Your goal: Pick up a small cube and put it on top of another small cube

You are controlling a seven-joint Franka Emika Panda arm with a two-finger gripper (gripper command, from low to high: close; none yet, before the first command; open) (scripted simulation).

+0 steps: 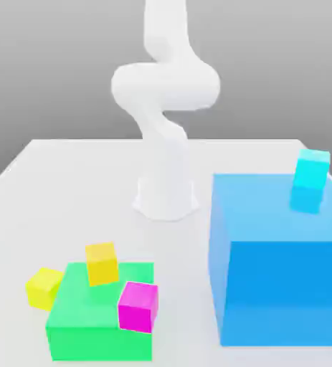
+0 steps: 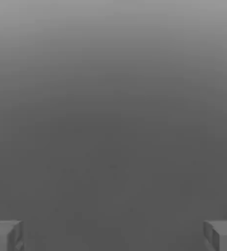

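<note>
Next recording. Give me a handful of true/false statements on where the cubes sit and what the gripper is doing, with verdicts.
1. The lemon-yellow small cube is stacked on the magenta small cube. False: it rests on the table beside the green block, at the exterior view's left of it.
2. The orange-yellow small cube sits on top of the green block. True.
3. A cyan small cube sits on the large blue block. True.
4. The gripper is shut on a cube. False: in the hand view its fingers stand wide apart with nothing between them.
5. The magenta small cube is on the blue block. False: it is at the green block's front corner.
</note>
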